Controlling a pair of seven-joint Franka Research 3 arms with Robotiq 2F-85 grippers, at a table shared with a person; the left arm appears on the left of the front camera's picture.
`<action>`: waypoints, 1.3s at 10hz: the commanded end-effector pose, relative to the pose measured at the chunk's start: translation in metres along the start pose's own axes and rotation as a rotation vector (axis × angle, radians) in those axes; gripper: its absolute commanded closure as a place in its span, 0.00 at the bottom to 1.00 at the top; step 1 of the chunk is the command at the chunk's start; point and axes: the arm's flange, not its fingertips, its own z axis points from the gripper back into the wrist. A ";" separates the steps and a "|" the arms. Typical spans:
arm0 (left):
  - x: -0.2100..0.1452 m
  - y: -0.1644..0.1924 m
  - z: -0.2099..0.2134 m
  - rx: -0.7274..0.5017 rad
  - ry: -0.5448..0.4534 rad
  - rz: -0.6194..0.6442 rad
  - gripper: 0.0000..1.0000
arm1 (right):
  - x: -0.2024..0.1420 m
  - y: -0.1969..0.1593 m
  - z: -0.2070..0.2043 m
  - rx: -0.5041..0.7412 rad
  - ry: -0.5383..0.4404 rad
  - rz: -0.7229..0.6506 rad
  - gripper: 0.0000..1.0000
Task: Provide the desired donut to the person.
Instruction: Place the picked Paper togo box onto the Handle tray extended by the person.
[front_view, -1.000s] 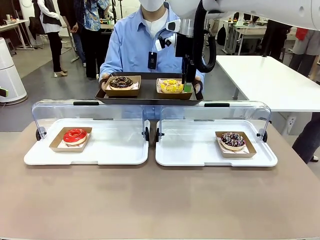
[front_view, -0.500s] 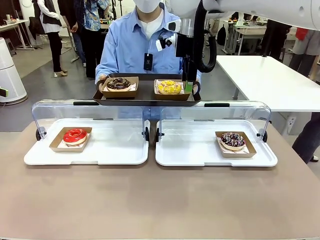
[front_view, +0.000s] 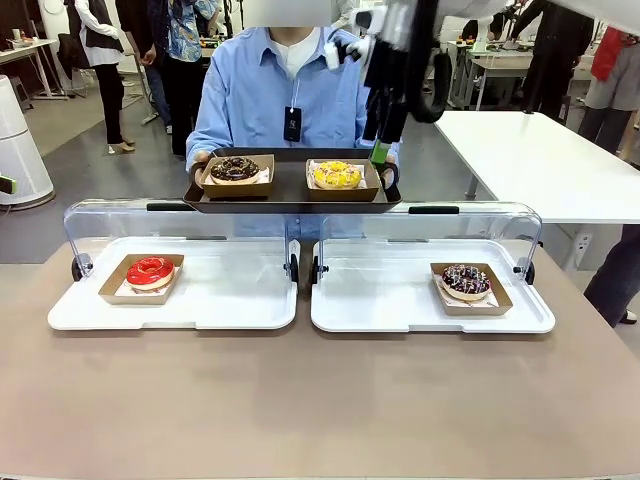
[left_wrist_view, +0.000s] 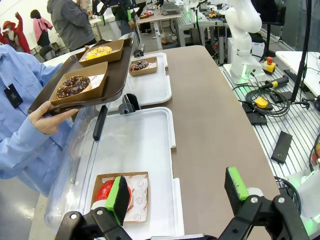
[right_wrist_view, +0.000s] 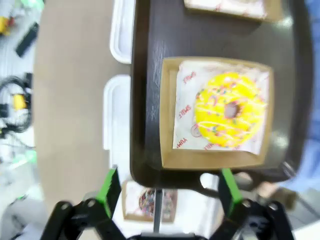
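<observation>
Now yellow donut on person's tray, right claw open just above it

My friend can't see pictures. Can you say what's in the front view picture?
A person holds a dark tray with a chocolate donut and a yellow donut, the open right gripper just above it. On the table, a red donut and a sprinkled donut sit on white trays.

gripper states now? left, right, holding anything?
Left gripper: open, holding nothing, off to the left of the red donut.
Right gripper: open, holding nothing, over the yellow donut on the person's tray.
</observation>
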 end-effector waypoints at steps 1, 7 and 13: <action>0.002 -0.001 0.002 -0.001 -0.003 -0.002 0.00 | -0.062 0.055 0.012 -0.026 -0.186 0.009 0.00; 0.002 -0.001 0.002 -0.001 -0.003 -0.002 0.00 | -0.252 0.163 0.048 -0.153 -0.696 -0.246 0.00; 0.002 -0.001 0.002 -0.001 -0.003 -0.002 0.00 | -0.361 0.174 0.035 -0.109 -0.852 -0.434 0.00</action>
